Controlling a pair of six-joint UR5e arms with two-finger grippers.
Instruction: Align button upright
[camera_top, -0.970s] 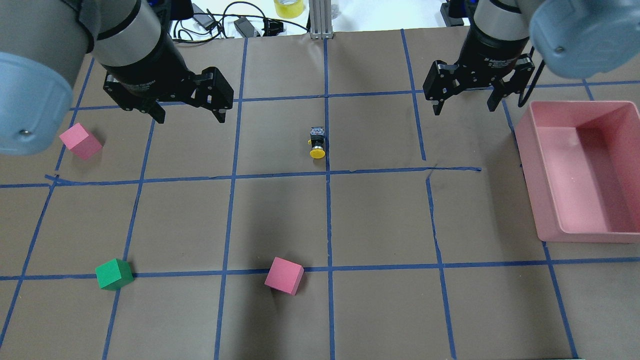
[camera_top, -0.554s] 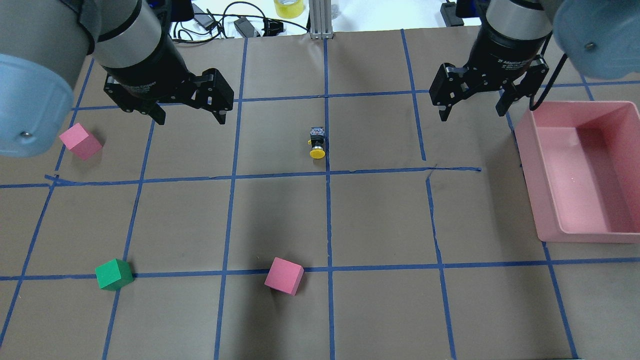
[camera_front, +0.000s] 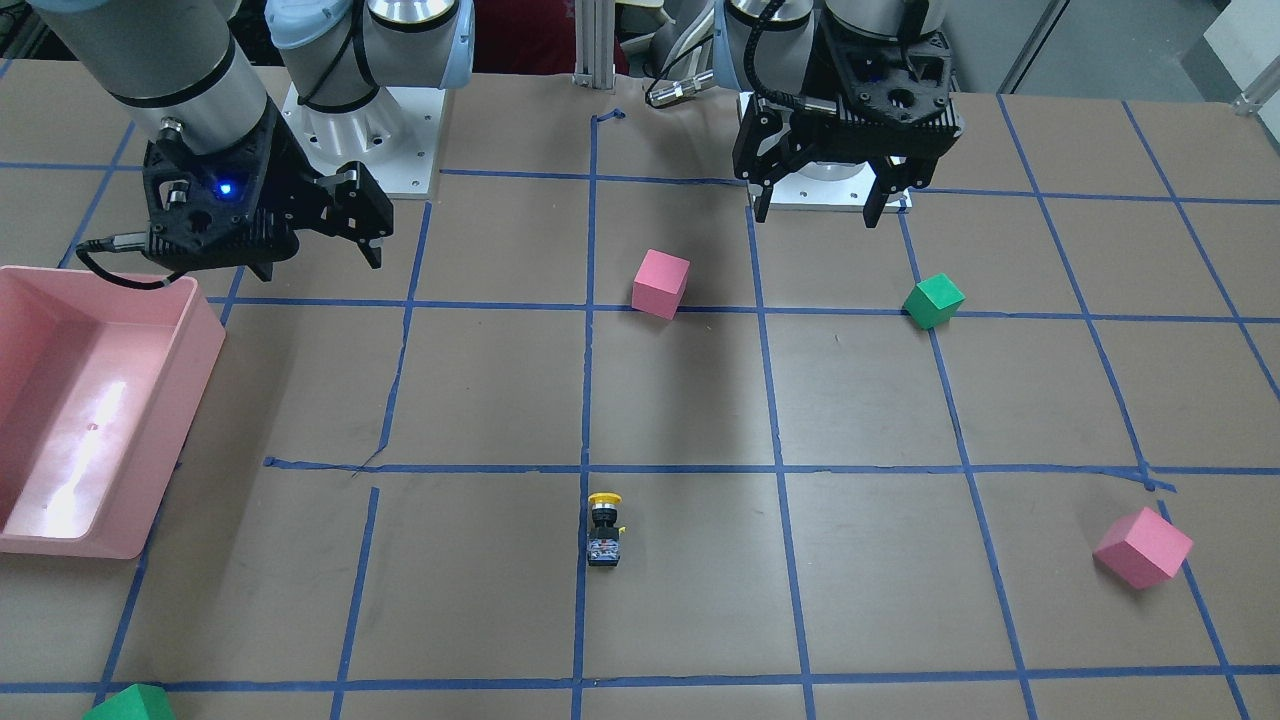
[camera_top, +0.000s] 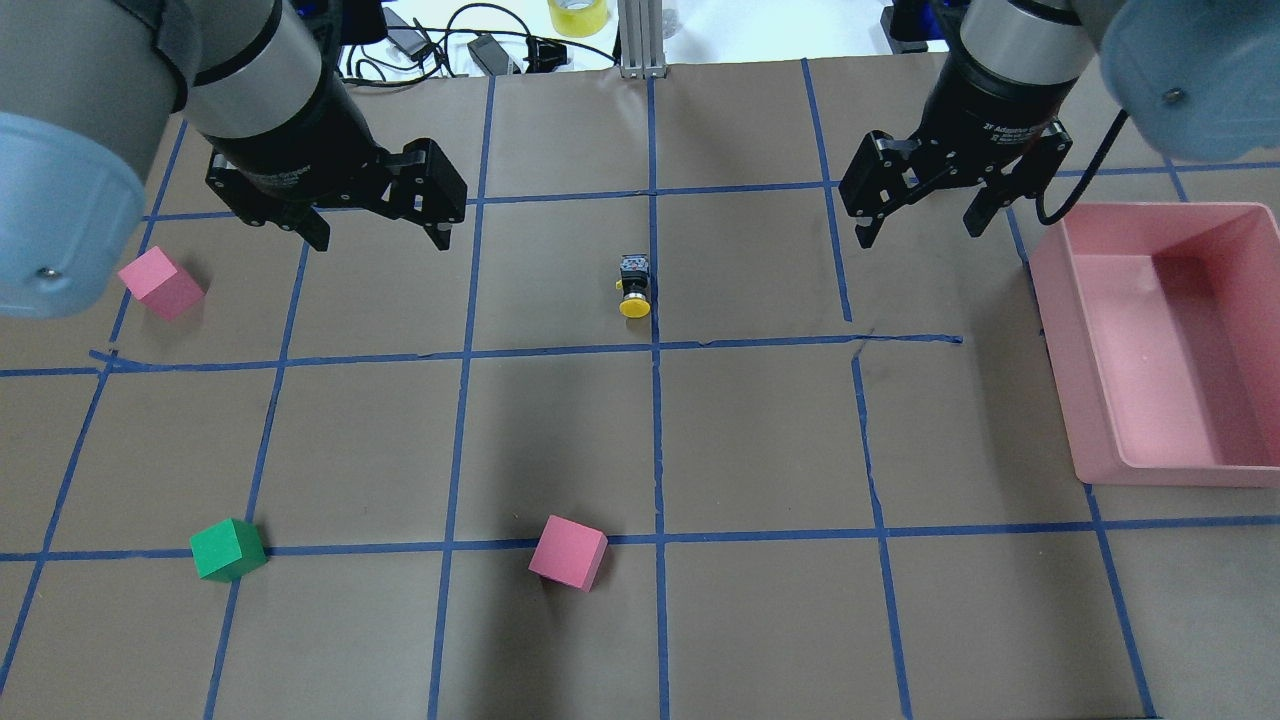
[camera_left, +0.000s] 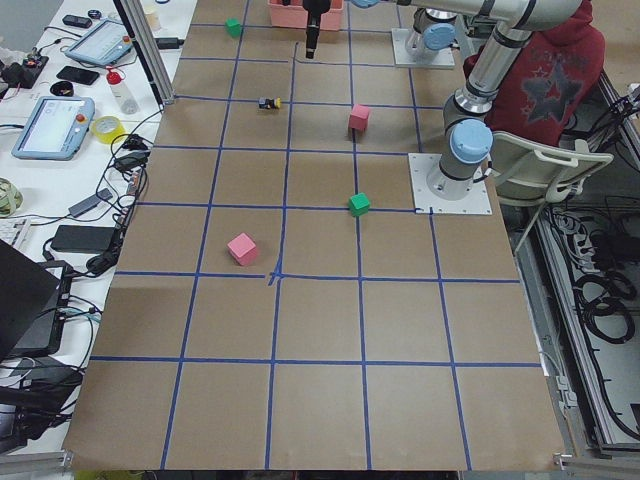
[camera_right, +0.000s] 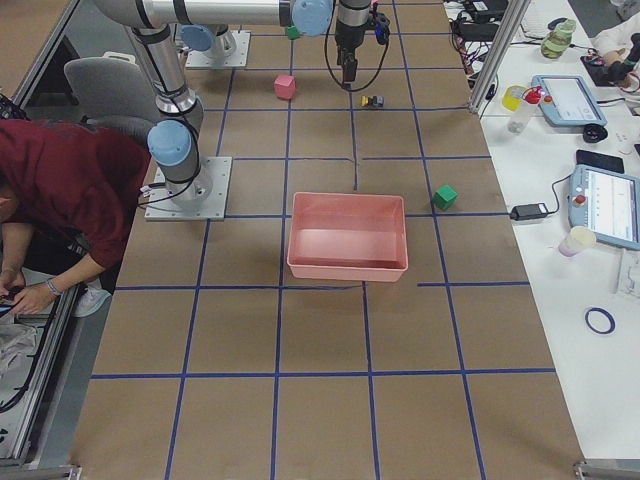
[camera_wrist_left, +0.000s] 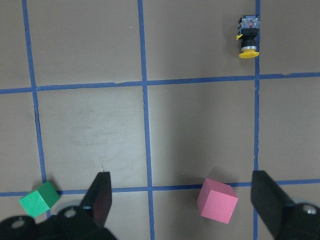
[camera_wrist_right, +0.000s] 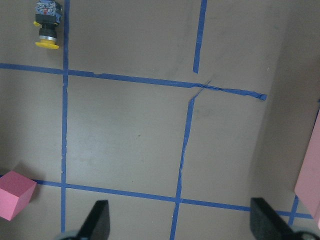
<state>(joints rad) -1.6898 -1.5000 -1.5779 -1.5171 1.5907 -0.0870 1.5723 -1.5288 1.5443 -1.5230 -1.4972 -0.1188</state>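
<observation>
Black fingers of the left gripper are standing spread wide, gripping nothing and touching nothing, as it is hanging above the table well to the left of the button in the overhead view. The right gripper is likewise gaping wide and carrying nothing, hovering well to the right of the button.

The button is lying on its side just beside a blue tape line. Its yellow cap is pointing toward the robot and its blocky base is pointing away. Neither gripper is touching it, and brown paper crossed by tape is stretching between it and each of them.

Far to the left of the button a pink cube is sitting on the paper. A green cube is resting to the left of the button and much nearer the robot. A second pink cube is sitting slightly left of the button, also nearer the robot. Far to the right of the button, beyond the right gripper, a pink bin is standing.

Compared with a moment ago, the right gripper is sitting a little closer to the button and farther from the bin. The left gripper, the button and the cubes are keeping their places.
</observation>
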